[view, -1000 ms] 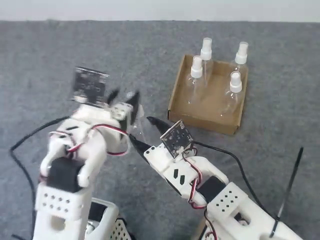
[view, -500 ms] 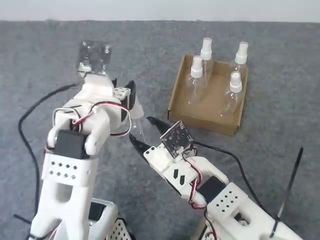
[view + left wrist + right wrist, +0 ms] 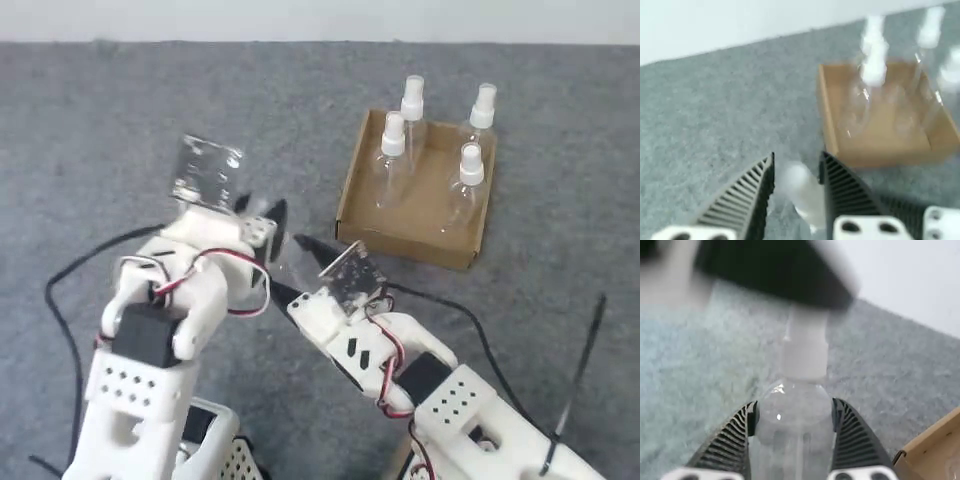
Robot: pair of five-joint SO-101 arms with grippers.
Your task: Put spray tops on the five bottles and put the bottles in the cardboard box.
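The bottle (image 3: 800, 432) sits mid-frame between my arms, and from above they hide most of it. My left gripper (image 3: 796, 165), angled down, is part open around its blurred spray top (image 3: 802, 192). My right gripper (image 3: 794, 412) clamps the body. At the upper right, the cardboard box (image 3: 352, 195) holds four capped bottles (image 3: 391, 140).

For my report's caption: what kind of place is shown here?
Probably a robotics test bench: white plastic robot arms with bare wires, a grey felt-like table cover, a brown cardboard box holding clear spray bottles.
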